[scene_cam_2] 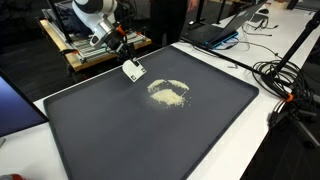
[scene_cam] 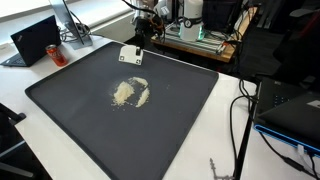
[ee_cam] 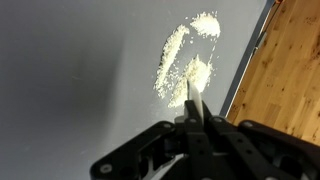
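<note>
Upper left of an exterior view: open laptop (scene_cam: 35,40) on the white worktop (scene_cam: 20,80). Beside it to the right, a large dark mat (scene_cam: 70,110) covers most of the worktop and fills the middle of both exterior views. At the mat's far edge, upper centre of the frame, the tool (scene_cam: 135,48) comes down from the arm, its fingers pressed together on a small white card (scene_cam: 130,57) with dark marks on its face. From the opposite side, the tool (scene_cam_2: 125,55) and card (scene_cam_2: 133,70) sit in the upper left of the frame. Cannot tell if the card's lower edge touches the mat. Pale grains (scene_cam: 130,92) lie scattered in a loose ring at mat centre, near the card but apart from it; same patch (scene_cam_2: 168,93) right of the card here. Wrist view: tool (ee_cam: 195,125) at bottom centre, card (ee_cam: 195,98) seen edge-on as a thin pale strip rising from the pinch, grains (ee_cam: 185,60) just above its tip. Wooden top of the robot's stand (ee_cam: 285,70) at the right of that frame. Black cables (scene_cam: 240,120) trail along the worktop's right side.
</note>
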### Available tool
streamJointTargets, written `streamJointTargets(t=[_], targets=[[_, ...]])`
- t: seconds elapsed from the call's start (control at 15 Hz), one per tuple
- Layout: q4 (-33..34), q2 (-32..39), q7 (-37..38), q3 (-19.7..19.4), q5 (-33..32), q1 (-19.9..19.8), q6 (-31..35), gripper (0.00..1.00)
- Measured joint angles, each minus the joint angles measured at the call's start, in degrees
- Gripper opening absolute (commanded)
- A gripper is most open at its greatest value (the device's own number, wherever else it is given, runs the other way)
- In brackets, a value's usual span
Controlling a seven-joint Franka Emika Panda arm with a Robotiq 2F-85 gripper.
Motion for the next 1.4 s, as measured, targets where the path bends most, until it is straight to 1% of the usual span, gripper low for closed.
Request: streamJointTargets(t=[0.2, 0.4, 0.8, 1.07, 1.27, 1.4], targets=[[0.4, -0.1, -2.9, 1.5, 4.3, 2.5, 2.8, 0.01], [3.3, -0.8, -3.0, 3.9, 5.9, 5.4, 10.1, 0.01], [11.7, -0.3, 0.5, 8.3, 4.6, 10.0, 25.7, 0.01], [16.7, 1.6, 0.7, 9.9, 4.2, 11.9, 36.7, 0.01], [19.6, 3.7, 1.2, 11.1, 2.4, 12.4, 42.3, 0.01], [20.8, 5.6, 1.6, 12.8, 1.2, 12.4, 44.7, 0.01]])
